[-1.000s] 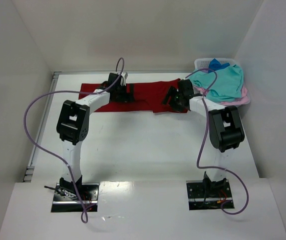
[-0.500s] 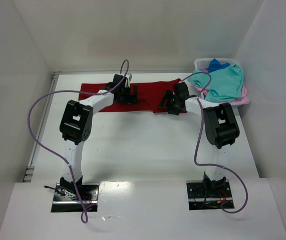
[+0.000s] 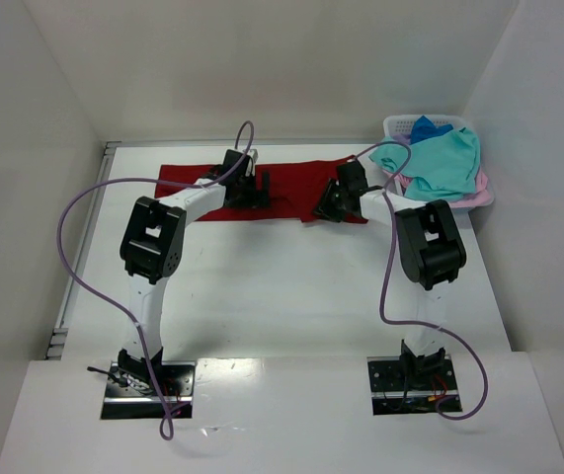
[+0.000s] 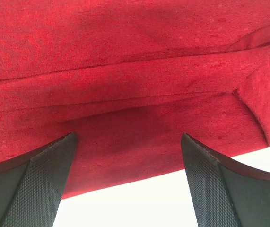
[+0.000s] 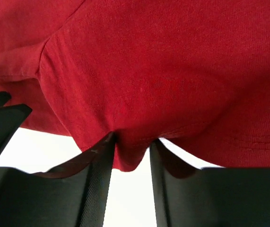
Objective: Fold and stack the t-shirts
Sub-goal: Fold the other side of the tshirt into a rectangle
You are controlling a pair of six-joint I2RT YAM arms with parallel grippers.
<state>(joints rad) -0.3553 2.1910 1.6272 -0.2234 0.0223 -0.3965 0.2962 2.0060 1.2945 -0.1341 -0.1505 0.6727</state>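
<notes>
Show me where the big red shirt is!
In the top view, the large dark red cloth t-shirt lies spread along the far edge of the table, just left of the pale slotted plastic laundry basket.

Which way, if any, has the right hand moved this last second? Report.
Yes. The right hand has slid left, away from the pale plastic slotted laundry basket, and pinches the dark red cloth t-shirt.

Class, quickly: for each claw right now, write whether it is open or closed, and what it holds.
Left claw: open, over the red shirt near its edge, holding nothing.
Right claw: closed on a pinch of the red shirt's edge.
</notes>
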